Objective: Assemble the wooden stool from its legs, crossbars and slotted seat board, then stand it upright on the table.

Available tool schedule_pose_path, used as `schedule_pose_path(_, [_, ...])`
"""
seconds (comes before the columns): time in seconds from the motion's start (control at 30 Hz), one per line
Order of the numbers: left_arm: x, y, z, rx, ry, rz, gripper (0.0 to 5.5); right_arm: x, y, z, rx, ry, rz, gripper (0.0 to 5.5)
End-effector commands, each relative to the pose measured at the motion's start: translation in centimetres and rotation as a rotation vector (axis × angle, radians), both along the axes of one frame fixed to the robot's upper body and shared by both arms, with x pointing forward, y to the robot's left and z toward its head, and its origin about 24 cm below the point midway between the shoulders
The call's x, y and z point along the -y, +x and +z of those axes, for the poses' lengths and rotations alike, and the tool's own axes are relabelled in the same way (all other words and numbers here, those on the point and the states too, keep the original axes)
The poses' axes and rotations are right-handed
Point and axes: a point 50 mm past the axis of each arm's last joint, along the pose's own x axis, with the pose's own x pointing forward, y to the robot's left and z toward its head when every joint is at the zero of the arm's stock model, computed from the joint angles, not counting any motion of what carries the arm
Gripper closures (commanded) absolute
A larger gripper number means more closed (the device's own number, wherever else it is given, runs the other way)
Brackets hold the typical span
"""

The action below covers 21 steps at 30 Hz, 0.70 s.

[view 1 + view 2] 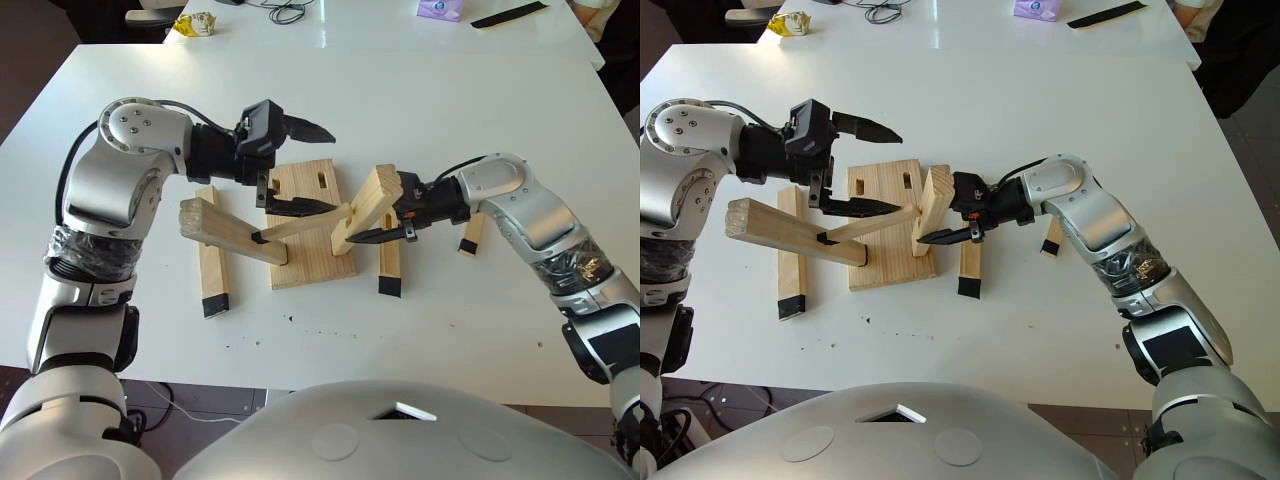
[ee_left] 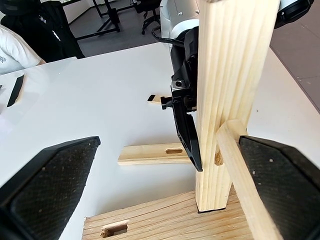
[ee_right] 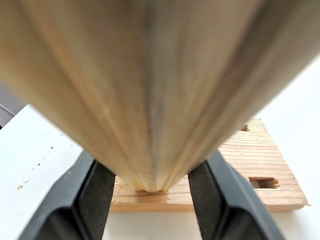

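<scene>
The slotted seat board lies flat at the table's middle. Over it, a wooden leg is tilted on end, and my right gripper is shut on it; its pads press both sides of the leg. A thin crossbar runs from this leg to a second leg standing in the board to the left. My left gripper hangs open above the board, its lower finger close beside the crossbar. Nothing is clamped in it.
One loose leg lies left of the board and another right of it, both with black ends. A short piece rests under my right forearm. A yellow wrapper and a cable lie at the table's far edge.
</scene>
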Motion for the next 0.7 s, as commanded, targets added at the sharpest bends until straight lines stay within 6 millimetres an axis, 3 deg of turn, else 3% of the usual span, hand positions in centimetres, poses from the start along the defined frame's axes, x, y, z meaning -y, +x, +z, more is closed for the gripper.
schedule_pose_path(0.03, [-0.4, 0.2, -1.8, -0.038, 0.075, 0.04, 0.33, 3.3, -1.0, -5.2, -0.128, -0.319, -0.113, 3.46])
schedule_pose_path(0.3, [-0.3, 0.4, -1.2, -0.064, 0.038, 0.071, 1.24, 3.4, -0.9, -5.2, -0.126, -0.321, -0.113, 3.46])
schedule_pose_path(0.67, [0.2, 0.1, 0.7, -0.117, -0.04, 0.038, 1.26, 3.3, -0.9, -5.2, -0.125, -0.318, -0.113, 3.46])
schedule_pose_path(0.7, [0.3, 0.0, 1.0, -0.126, -0.055, 0.036, 1.45, 3.3, -0.9, -5.2, -0.125, -0.318, -0.114, 3.46])
